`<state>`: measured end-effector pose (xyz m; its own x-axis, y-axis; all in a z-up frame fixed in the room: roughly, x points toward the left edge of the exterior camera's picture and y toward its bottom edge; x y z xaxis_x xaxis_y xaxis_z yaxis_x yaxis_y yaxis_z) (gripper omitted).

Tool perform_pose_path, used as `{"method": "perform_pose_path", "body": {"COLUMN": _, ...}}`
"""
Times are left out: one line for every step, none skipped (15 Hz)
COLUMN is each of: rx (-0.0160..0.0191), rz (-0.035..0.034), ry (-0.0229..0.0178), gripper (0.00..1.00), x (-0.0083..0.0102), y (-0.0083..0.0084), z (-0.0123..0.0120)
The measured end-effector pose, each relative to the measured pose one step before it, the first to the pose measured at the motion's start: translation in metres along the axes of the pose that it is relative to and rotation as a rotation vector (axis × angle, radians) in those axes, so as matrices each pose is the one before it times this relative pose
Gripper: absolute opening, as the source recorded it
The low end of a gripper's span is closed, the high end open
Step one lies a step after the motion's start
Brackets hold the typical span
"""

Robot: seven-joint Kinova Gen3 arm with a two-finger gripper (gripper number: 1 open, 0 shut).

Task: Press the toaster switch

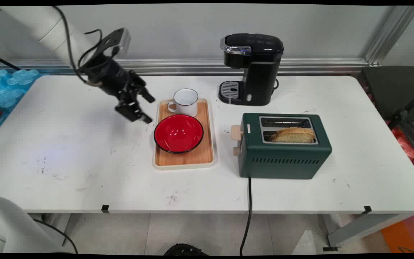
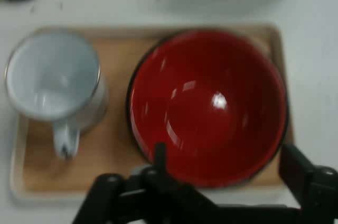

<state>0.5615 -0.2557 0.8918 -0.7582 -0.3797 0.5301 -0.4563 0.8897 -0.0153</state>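
a white table (image 1: 67,172) (scuffed) stands before a grey wall (image 1: 178,32) on pale floor tiles (image 1: 199,233).

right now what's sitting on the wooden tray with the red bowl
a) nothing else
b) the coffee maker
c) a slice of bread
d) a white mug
d: the white mug stands on the wooden tray just behind the red bowl, as the hand view also shows; the bread is in the green toaster, and the coffee maker stands on the table off the tray.
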Motion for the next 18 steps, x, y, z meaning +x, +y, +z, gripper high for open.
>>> {"method": "perform_pose_path", "body": {"rx": -0.00477, "rz": -0.00331, "ry": 0.01863, "gripper": 0.00, "x": 0.00843, "y": 0.00175, "z": 0.00077}}
{"method": "perform_pose_path", "body": {"rx": -0.00683, "rz": -0.00374, "ry": 0.02045, "gripper": 0.00, "x": 0.00924, "y": 0.00254, "z": 0.00127}}
{"method": "perform_pose_path", "body": {"rx": -0.00611, "rz": -0.00313, "ry": 0.01673, "gripper": 0.00, "x": 0.00715, "y": 0.00259, "z": 0.00107}}
{"method": "perform_pose_path", "body": {"rx": -0.00454, "rz": -0.00194, "ry": 0.01021, "gripper": 0.00, "x": 0.00449, "y": 0.00181, "z": 0.00099}}
{"method": "perform_pose_path", "body": {"rx": -0.00733, "rz": -0.00081, "ry": 0.01484, "gripper": 0.00, "x": 0.00662, "y": 0.00300, "z": 0.00189}}
{"method": "perform_pose_path", "body": {"rx": -0.00450, "rz": -0.00064, "ry": 0.00938, "gripper": 0.00, "x": 0.00403, "y": 0.00200, "z": 0.00125}}
{"method": "perform_pose_path", "body": {"rx": -0.00709, "rz": 0.00127, "ry": 0.01540, "gripper": 0.00, "x": 0.00707, "y": 0.00371, "z": 0.00256}}
{"method": "perform_pose_path", "body": {"rx": -0.00503, "rz": 0.00209, "ry": 0.01251, "gripper": 0.00, "x": 0.00585, "y": 0.00293, "z": 0.00233}}
{"method": "perform_pose_path", "body": {"rx": -0.00484, "rz": 0.00348, "ry": 0.01314, "gripper": 0.00, "x": 0.00678, "y": 0.00322, "z": 0.00315}}
{"method": "perform_pose_path", "body": {"rx": -0.00213, "rz": 0.00517, "ry": 0.00994, "gripper": 0.00, "x": 0.00578, "y": 0.00237, "z": 0.00294}}
{"method": "perform_pose_path", "body": {"rx": -0.00124, "rz": 0.00329, "ry": 0.00637, "gripper": 0.00, "x": 0.00367, "y": 0.00143, "z": 0.00196}}
{"method": "perform_pose_path", "body": {"rx": -0.00012, "rz": 0.00623, "ry": 0.01041, "gripper": 0.00, "x": 0.00633, "y": 0.00209, "z": 0.00374}}
{"method": "perform_pose_path", "body": {"rx": 0.00052, "rz": 0.00524, "ry": 0.00863, "gripper": 0.00, "x": 0.00526, "y": 0.00147, "z": 0.00329}}
{"method": "perform_pose_path", "body": {"rx": 0.00128, "rz": 0.00562, "ry": 0.00995, "gripper": 0.00, "x": 0.00594, "y": 0.00128, "z": 0.00406}}
{"method": "perform_pose_path", "body": {"rx": 0.00091, "rz": 0.00457, "ry": 0.01026, "gripper": 0.00, "x": 0.00578, "y": 0.00113, "z": 0.00423}}
{"method": "perform_pose_path", "body": {"rx": 0.00046, "rz": 0.00316, "ry": 0.00866, "gripper": 0.00, "x": 0.00468, "y": 0.00083, "z": 0.00366}}
{"method": "perform_pose_path", "body": {"rx": -0.00023, "rz": 0.00362, "ry": 0.00979, "gripper": 0.00, "x": 0.00516, "y": 0.00101, "z": 0.00431}}
{"method": "perform_pose_path", "body": {"rx": -0.00012, "rz": 0.00322, "ry": 0.00897, "gripper": 0.00, "x": 0.00451, "y": 0.00102, "z": 0.00434}}
